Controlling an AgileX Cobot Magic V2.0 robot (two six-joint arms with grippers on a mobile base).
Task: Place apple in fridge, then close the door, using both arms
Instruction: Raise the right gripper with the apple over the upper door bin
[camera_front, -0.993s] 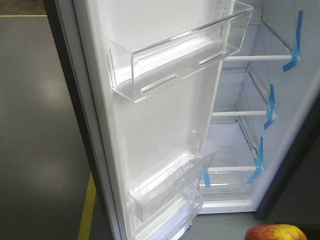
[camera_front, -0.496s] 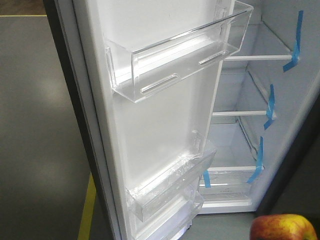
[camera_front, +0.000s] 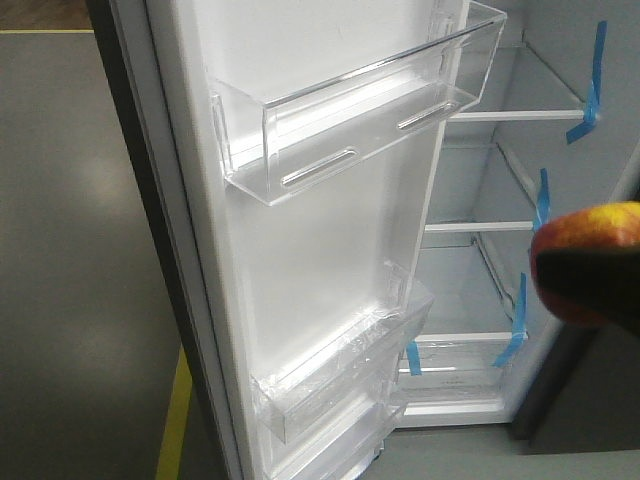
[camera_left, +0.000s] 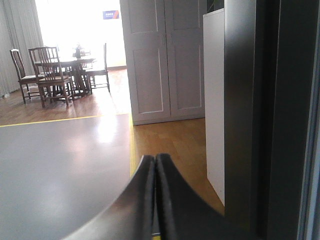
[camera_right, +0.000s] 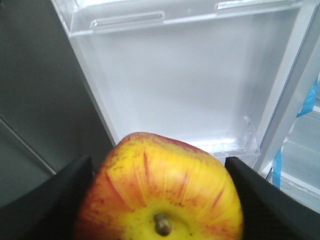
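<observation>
While gripping the apple (camera_right: 160, 195) between the right jaws, clenched on its two flanks with the stem dimple turned to the wrist camera, sits mid-carry: first step of the task, placing not yet done. Holds the fruit in the air at the right edge of the front view, about level with the middle glass shelf (camera_front: 480, 227) of the fridge (camera_front: 460, 290), and by the look of it in front of the compartment, not inside. Has the open door (camera_front: 320, 260) on the left, swung wide, white lining and clear bin (camera_front: 350, 110) toward the camera. Holds the left jaws pressed together on nothing, low beside a dark grey panel, likely the door's outer face, looking out across the grey floor (camera_left: 60, 170).

Calls next, in all likelihood, for reaching inward past the shelf edge marked with blue tape (camera_front: 541, 205), steering clear of the door bins, lowering until the apple rests on glass, then letting go and drawing back. Warrants a gentle release, since round fruit may roll on a smooth shelf. Leaves the door push for afterwards, probably from the left side.
</observation>
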